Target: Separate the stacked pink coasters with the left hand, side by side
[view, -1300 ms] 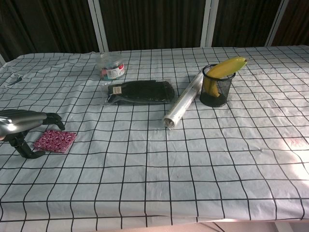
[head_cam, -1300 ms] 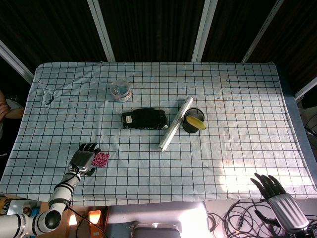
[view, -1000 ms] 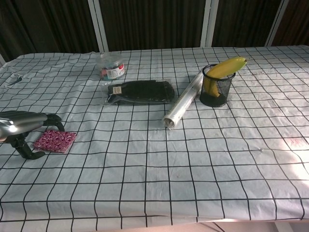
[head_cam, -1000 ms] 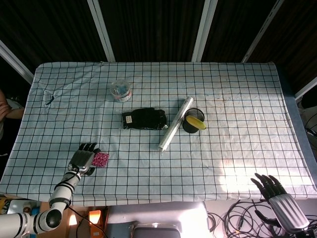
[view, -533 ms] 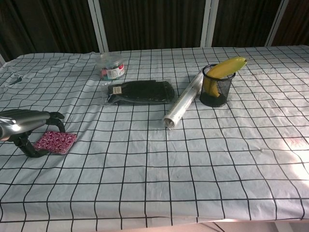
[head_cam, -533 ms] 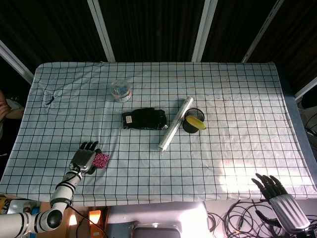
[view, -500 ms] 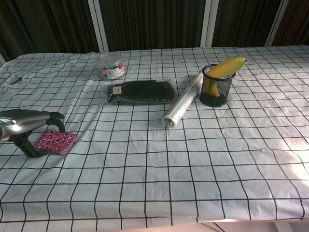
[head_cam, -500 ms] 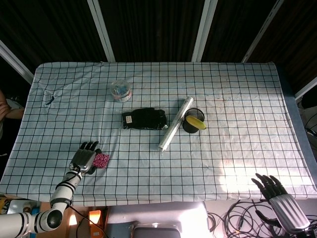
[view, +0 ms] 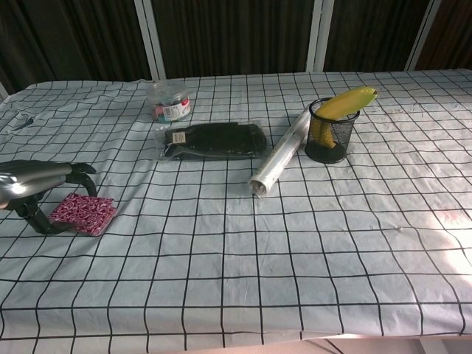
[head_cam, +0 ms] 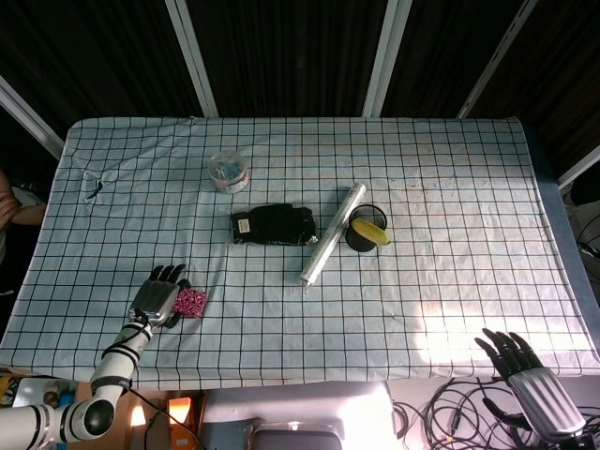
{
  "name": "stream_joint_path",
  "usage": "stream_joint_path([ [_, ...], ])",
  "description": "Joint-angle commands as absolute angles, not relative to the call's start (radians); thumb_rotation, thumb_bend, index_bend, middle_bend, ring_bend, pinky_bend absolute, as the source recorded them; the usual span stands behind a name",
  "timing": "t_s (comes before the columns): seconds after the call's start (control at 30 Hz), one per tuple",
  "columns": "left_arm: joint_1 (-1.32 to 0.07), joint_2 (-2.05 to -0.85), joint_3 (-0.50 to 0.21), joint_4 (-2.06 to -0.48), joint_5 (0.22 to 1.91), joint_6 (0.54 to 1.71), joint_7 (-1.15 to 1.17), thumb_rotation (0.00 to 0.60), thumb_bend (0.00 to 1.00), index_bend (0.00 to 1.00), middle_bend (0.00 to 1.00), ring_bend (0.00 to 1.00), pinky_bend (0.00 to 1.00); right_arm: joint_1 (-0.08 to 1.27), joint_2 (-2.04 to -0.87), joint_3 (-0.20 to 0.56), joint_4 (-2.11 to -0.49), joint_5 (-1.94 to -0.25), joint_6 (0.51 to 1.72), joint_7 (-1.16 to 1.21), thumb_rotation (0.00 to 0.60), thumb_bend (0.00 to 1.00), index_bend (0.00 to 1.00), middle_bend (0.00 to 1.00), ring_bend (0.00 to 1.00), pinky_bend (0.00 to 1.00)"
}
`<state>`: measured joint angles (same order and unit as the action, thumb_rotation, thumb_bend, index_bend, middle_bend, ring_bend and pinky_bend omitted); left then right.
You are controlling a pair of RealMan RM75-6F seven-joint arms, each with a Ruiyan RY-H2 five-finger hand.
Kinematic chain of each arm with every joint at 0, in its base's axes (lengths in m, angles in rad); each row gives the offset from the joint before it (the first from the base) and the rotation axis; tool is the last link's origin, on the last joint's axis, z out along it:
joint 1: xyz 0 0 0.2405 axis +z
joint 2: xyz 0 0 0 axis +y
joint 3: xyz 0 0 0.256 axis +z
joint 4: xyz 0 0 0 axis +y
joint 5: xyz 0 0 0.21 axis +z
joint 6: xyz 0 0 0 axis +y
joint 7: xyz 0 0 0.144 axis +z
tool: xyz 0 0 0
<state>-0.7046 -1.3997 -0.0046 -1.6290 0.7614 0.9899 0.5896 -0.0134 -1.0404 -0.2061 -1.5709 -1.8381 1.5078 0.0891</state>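
**Left hand set at the edge of the pink coasters**

The dark fingers of the left hand are seen curved down at the far-left edge of the pink coasters, with the thumb lowered to the cloth just beside them; whether anything is actually pinched cannot be told from either view. The coasters are found as one patterned pink square at about 8 o'clock on the checked tablecloth, flat or nearly so, and touching the hand's right side in the head view.

From there outward, a black packaged item is laid near the table's centre, and a small clear tub is placed beyond it at 11 o'clock. A clear-wrapped roll is laid diagonally just right of centre, beside a black mesh cup in which a banana is stood.

The right hand is held off the table's near edge at 5 o'clock, its fingers spread with nothing in them
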Motion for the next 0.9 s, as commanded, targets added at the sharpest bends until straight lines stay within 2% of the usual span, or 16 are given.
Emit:
stream_joint_path([
  [0.03, -0.697, -1.385, -0.005, -1.644, 0.771, 1.002, 0.584, 0.6, 0.36, 0.44, 0.0, 0.0, 0.0, -0.013, -1.041, -0.206, -1.571, -1.838, 1.507, 0.088, 0.6, 0.2, 0.0, 0.0, 0.0, 0.0],
  [0.3, -0.649, -1.293, 0.003, -1.676, 0.788, 1.058, 0.551, 0.6, 0.36, 0.45, 0.0, 0.0, 0.0, -0.015, -1.041, -0.208, -1.571, -1.84, 1.509, 0.085, 0.6, 0.2, 0.0, 0.0, 0.0, 0.0],
  [0.6, -0.633, -1.29, -0.005, -1.55, 0.706, 0.939, 0.462, 0.6, 0.36, 0.43, 0.0, 0.0, 0.0, -0.014, -1.044, -0.209, -1.574, -1.843, 1.504, 0.076, 0.6, 0.2, 0.0, 0.0, 0.0, 0.0],
  [0.67, -0.631, -1.299, -0.005, -1.521, 0.7, 0.92, 0.451, 0.6, 0.37, 0.38, 0.0, 0.0, 0.0, -0.013, -1.044, -0.209, -1.575, -1.843, 1.501, 0.074, 0.6, 0.2, 0.0, 0.0, 0.0, 0.0],
  [0.8, -0.625, -1.322, -0.006, -1.47, 0.721, 0.889, 0.419, 0.6, 0.37, 0.13, 0.0, 0.0, 0.0, -0.007, -1.045, -0.207, -1.581, -1.837, 1.488, 0.07, 0.6, 0.2, 0.0, 0.0, 0.0, 0.0],
  [0.9, -0.621, -1.317, -0.001, -1.486, 0.741, 0.895, 0.421, 0.6, 0.37, 0.1, 0.0, 0.0, 0.0, -0.007, -1.044, -0.208, -1.583, -1.837, 1.487, 0.068, 0.6, 0.2, 0.0, 0.0, 0.0, 0.0],
])
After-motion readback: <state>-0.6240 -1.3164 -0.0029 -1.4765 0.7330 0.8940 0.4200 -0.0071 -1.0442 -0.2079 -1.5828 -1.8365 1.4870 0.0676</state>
